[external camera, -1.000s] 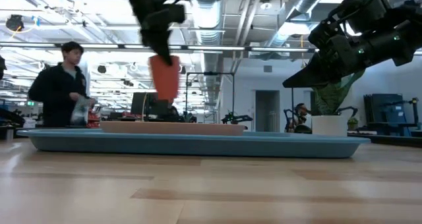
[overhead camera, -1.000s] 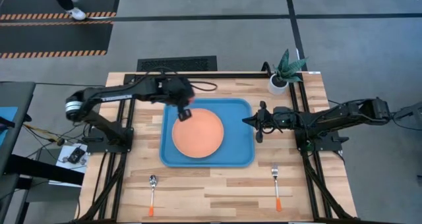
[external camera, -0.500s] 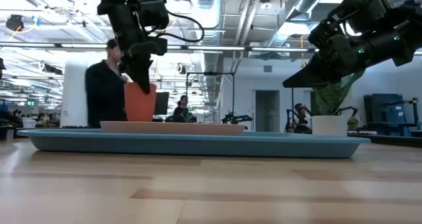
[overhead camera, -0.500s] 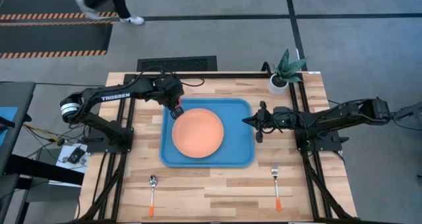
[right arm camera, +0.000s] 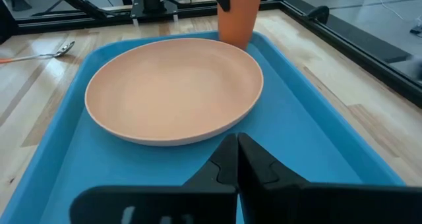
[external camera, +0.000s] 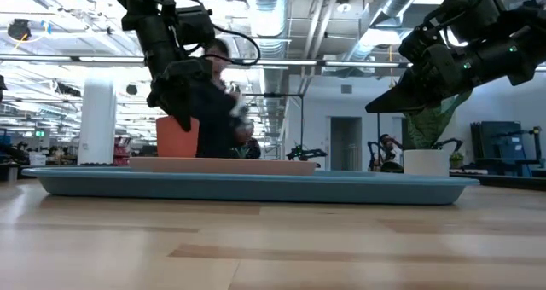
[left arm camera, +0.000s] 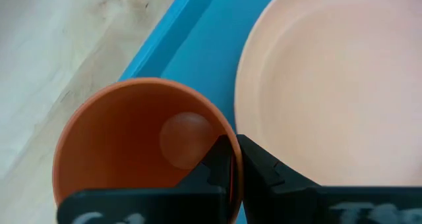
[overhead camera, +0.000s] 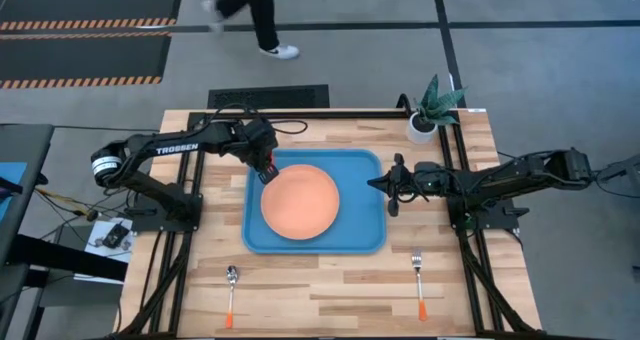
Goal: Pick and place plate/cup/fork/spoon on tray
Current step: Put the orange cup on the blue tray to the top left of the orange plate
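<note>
The salmon-orange plate [overhead camera: 300,201] lies flat in the blue tray [overhead camera: 365,235]. My left gripper [overhead camera: 265,167] is shut on the bright-orange cup [external camera: 177,136], which stands upright at the tray's far left corner, beside the plate. The cup also shows in the right wrist view [right arm camera: 239,16]. My right gripper [overhead camera: 386,184] is shut and empty, hovering at the tray's right rim. The spoon [overhead camera: 231,292] lies on the table near the front left. The fork [overhead camera: 419,282] lies near the front right. My left gripper holds the cup by its rim [left arm camera: 227,128], on the side next to the plate. One finger [left arm camera: 219,163] is inside the cup and the other [left arm camera: 264,168] outside, coming from above and pointing down. The cup is upright; its base is hidden behind the plate and the tray's rim.
A white pot with a green plant [overhead camera: 430,112] stands at the table's far right corner. A person [overhead camera: 250,10] walks on the floor beyond the far edge and shows behind the cup in the low view [external camera: 213,111]. Bare wood lies between the tray and the front edge.
My left gripper has carried the cup from above the plate's far left part toward the tray's far left corner and down. The cup, tilted and high a second ago, now stands upright and low beside the plate. The person has walked to the right.
</note>
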